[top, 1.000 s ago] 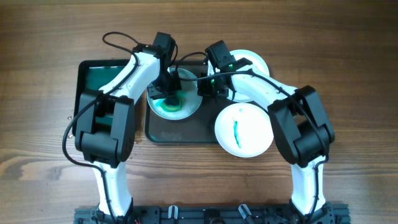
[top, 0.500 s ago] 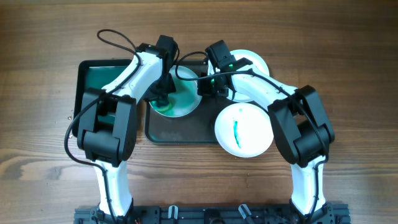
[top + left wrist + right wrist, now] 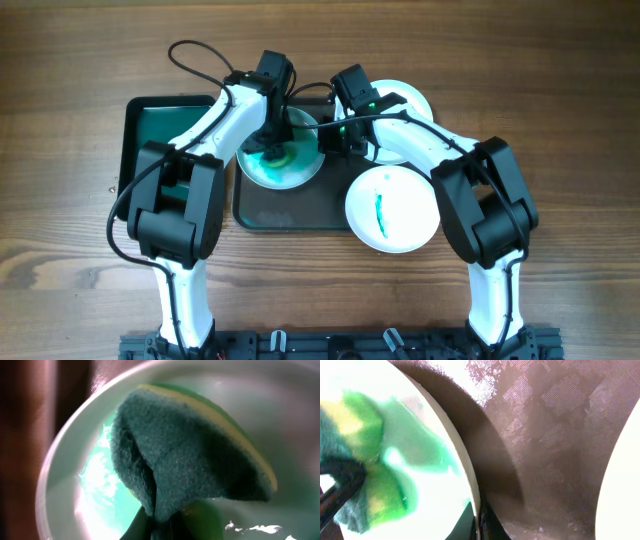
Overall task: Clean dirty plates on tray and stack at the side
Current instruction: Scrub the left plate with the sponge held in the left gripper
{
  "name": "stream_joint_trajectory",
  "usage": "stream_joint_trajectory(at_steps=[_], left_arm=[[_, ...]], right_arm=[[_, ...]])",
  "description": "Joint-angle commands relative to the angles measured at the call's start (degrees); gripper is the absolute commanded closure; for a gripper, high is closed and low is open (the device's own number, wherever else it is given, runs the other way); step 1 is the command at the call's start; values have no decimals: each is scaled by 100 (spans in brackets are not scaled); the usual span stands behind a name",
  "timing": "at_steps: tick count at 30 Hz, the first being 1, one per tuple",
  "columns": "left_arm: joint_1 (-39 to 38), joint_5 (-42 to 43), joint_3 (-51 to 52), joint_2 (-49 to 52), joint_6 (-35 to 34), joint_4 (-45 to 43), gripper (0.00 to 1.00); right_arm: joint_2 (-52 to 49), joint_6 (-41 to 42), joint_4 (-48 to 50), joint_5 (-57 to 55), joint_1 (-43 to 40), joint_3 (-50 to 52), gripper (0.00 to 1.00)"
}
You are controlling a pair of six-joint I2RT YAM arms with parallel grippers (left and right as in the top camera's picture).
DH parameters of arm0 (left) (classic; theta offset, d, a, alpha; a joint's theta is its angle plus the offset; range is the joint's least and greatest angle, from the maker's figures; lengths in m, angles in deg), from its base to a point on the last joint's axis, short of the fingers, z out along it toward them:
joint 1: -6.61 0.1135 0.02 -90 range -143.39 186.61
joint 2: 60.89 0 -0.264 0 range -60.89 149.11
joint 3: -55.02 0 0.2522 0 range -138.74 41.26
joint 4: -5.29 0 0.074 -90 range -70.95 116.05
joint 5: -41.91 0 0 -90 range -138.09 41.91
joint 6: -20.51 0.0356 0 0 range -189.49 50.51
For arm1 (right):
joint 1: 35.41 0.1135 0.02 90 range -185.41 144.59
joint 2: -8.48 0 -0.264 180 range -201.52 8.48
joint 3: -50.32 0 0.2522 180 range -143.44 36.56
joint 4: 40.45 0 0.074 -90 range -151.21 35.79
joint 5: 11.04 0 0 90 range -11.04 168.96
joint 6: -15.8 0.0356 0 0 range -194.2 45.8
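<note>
A white plate (image 3: 300,170) smeared teal lies on the left of the dark grey tray (image 3: 290,212). My left gripper (image 3: 271,143) is shut on a green and yellow sponge (image 3: 190,455) and presses it onto this plate (image 3: 65,495). My right gripper (image 3: 330,141) is shut on the plate's right rim (image 3: 467,475); the sponge (image 3: 350,485) shows at the left of that view. A second plate (image 3: 392,208) with a teal streak overhangs the tray's right edge. A third plate (image 3: 408,100) lies behind the right arm, partly hidden.
A smaller green tray (image 3: 160,125) lies to the left of the dark tray, partly under my left arm. Bare wooden table (image 3: 560,120) surrounds the trays. A black cable (image 3: 195,52) loops above the left arm.
My left gripper with the sponge moved left and down on the plate, then back right and up to its middle. The right gripper and the other plates have not moved.
</note>
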Motion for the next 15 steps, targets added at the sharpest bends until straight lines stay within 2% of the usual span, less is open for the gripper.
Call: stream_joint_trajectory(at_steps=[1, 3, 4, 5, 8, 10, 12, 14, 15], left_arm=[[50, 337, 157, 151, 111, 507, 96], [33, 2765, 157, 151, 1646, 511, 96], [35, 3705, 157, 151, 2159, 448, 96], [35, 4096, 157, 151, 2275, 282, 96], [35, 4096, 160, 151, 2273, -461, 96], [35, 3635, 160, 153, 2258, -968, 96], [35, 2601, 160, 153, 1912, -1198, 96], [85, 428, 157, 151, 811, -1185, 96], [129, -63, 157, 133, 439, -1086, 96]], right_arm=[[-129, 7, -4, 111, -9, 28, 96], [-129, 20, 2, 111, -9, 28, 96], [-129, 20, 2, 111, -9, 28, 96], [-129, 20, 0, 114, -9, 28, 96], [-129, 15, -7, 114, -9, 28, 96], [-129, 17, -9, 114, -9, 28, 96], [-129, 20, -11, 114, -9, 26, 96], [-129, 13, -48, 111, -9, 28, 96], [-129, 11, -55, 111, -9, 28, 96]])
